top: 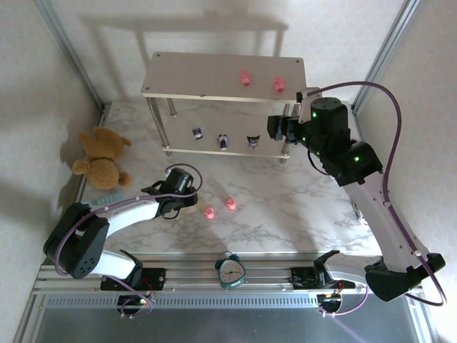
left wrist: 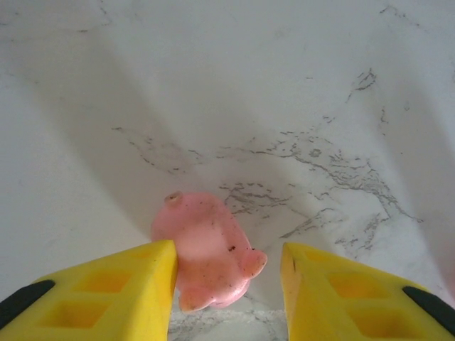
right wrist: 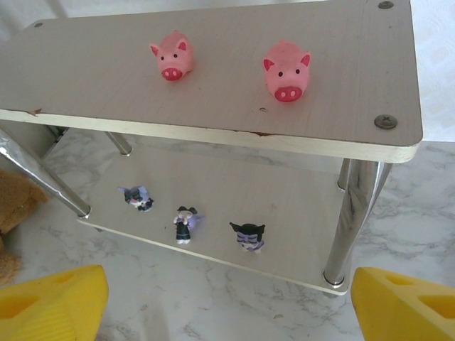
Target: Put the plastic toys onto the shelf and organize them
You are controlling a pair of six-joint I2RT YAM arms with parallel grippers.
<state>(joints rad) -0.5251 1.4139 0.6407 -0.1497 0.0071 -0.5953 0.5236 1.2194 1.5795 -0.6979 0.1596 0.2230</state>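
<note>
The shelf (top: 214,84) stands at the back of the table. Two pink pig toys (top: 245,77) (top: 279,83) sit on its top board (right wrist: 213,106). Three dark purple-and-white figurines (right wrist: 139,198) (right wrist: 185,224) (right wrist: 248,236) stand in a row on the lower board. Two more pink pigs (top: 209,212) (top: 230,204) rest on the marble in front. My left gripper (left wrist: 227,263) is low over the table with a pink pig (left wrist: 210,256) between its fingers; the pig leans on the left finger and a gap separates it from the right finger. My right gripper (right wrist: 227,298) hangs wide open and empty before the shelf's right end (top: 280,127).
A brown teddy bear (top: 101,158) lies at the left of the table, close to the shelf's left legs. A teal alarm clock (top: 230,270) stands at the near edge between the arm bases. The shelf's silver legs (right wrist: 353,213) are close to my right gripper.
</note>
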